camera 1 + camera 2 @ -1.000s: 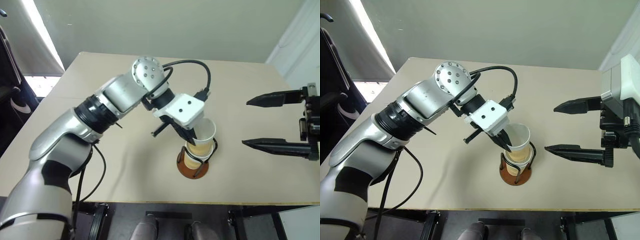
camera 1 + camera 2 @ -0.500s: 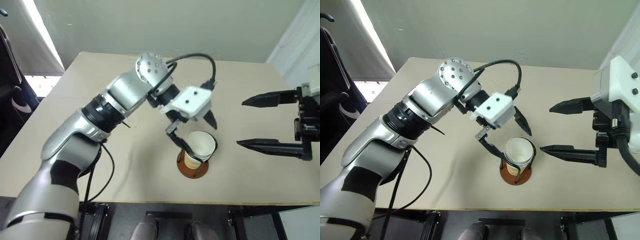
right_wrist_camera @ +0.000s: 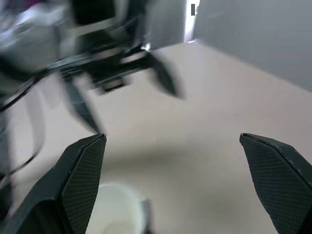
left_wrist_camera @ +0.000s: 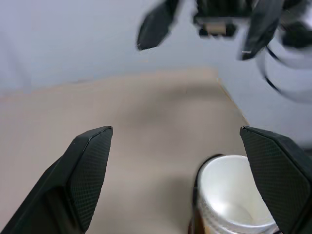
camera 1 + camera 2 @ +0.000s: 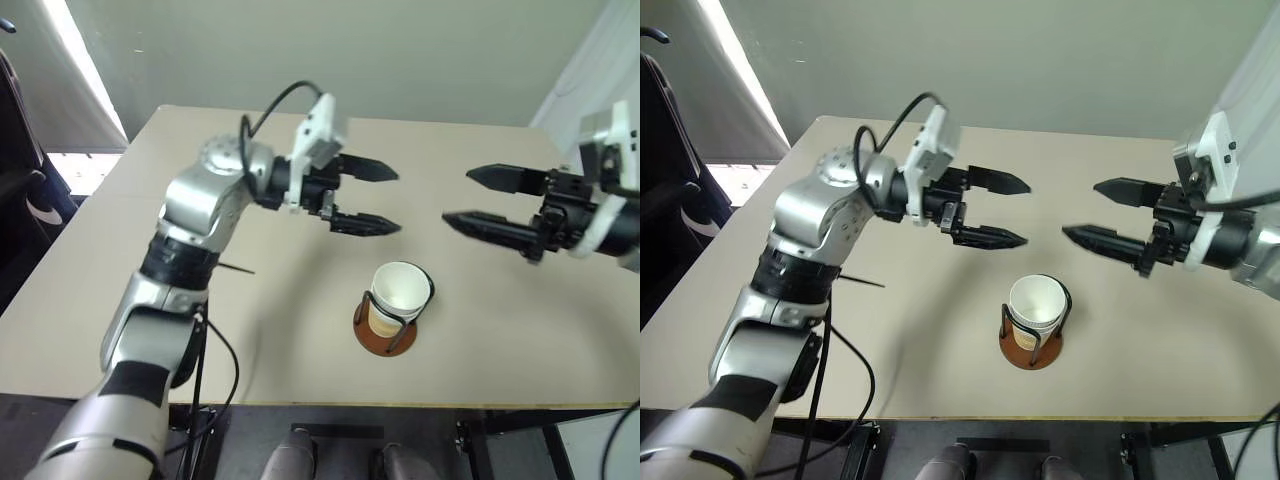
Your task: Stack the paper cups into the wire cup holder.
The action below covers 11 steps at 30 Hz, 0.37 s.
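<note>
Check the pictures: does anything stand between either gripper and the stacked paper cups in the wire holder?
Nothing visible does. The tan-yellow paper cups sit nested in the black wire cup holder on its reddish-brown base. The left gripper and right gripper, jaws open, hang above the beige table with open space below.

This looks like a plain test room or lab, not a home. A big, flat, tan counter [image 5: 200, 300] sits in the middle, with hardly anything on it. Behind the counter is a bare grey-green wall [image 5: 350, 50] with no pictures. To the left of the counter, bright light comes in along a pale strip [image 5: 85, 70], and a dark chair [image 5: 20, 190] stands there too. To the right of the counter is a white panel [image 5: 590, 80].
</note>
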Tool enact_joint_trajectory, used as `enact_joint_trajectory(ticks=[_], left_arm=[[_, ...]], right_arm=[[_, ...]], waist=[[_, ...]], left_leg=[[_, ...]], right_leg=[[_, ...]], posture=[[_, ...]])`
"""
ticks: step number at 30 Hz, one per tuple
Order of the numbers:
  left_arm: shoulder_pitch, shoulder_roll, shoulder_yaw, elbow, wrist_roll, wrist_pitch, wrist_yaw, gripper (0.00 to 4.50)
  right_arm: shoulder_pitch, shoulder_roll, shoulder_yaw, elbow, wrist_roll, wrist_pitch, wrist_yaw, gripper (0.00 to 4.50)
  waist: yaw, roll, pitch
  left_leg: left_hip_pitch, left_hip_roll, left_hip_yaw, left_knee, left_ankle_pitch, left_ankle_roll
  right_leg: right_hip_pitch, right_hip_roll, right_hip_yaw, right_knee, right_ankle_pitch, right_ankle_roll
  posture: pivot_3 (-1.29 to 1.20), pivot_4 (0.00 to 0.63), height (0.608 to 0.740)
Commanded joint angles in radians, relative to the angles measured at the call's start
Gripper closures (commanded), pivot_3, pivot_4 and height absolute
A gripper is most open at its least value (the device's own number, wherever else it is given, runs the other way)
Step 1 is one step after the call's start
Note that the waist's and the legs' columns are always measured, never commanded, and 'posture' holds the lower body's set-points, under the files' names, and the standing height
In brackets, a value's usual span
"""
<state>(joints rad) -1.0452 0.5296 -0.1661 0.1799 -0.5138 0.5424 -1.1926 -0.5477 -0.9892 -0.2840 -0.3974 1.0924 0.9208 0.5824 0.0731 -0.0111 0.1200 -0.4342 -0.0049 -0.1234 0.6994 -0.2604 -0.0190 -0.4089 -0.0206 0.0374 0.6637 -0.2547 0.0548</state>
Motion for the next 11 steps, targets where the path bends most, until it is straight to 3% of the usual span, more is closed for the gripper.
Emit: enact_joint_trajectory(ticks=[1, 11], left_arm=[[0.072, 0.008, 0.114, -0.053, 0.010, 0.030, 0.154, 0.03], [0.312, -0.010, 0.306, -0.090, 0.078, -0.002, 0.506, 0.03]], right_arm=[[0.009, 0.071, 0.004, 0.096, -0.123, -0.079, -0.063, 0.00], [0.012, 0.294, 0.013, 0.369, -0.436, -0.302, -0.178, 0.00]], waist=[[-0.001, 0.000, 0.000], [-0.004, 0.000, 0.000]], left_leg=[[0.000, 0.000, 0.000, 0.000, 0.000, 0.000], [0.006, 0.000, 0.001, -0.002, 0.001, 0.000]], right_leg=[[0.000, 0.000, 0.000, 0.000, 0.000, 0.000], [0.004, 0.000, 0.001, 0.000, 0.001, -0.002]], posture=[[0.00, 0.150, 0.740], [0.00, 0.150, 0.740]])
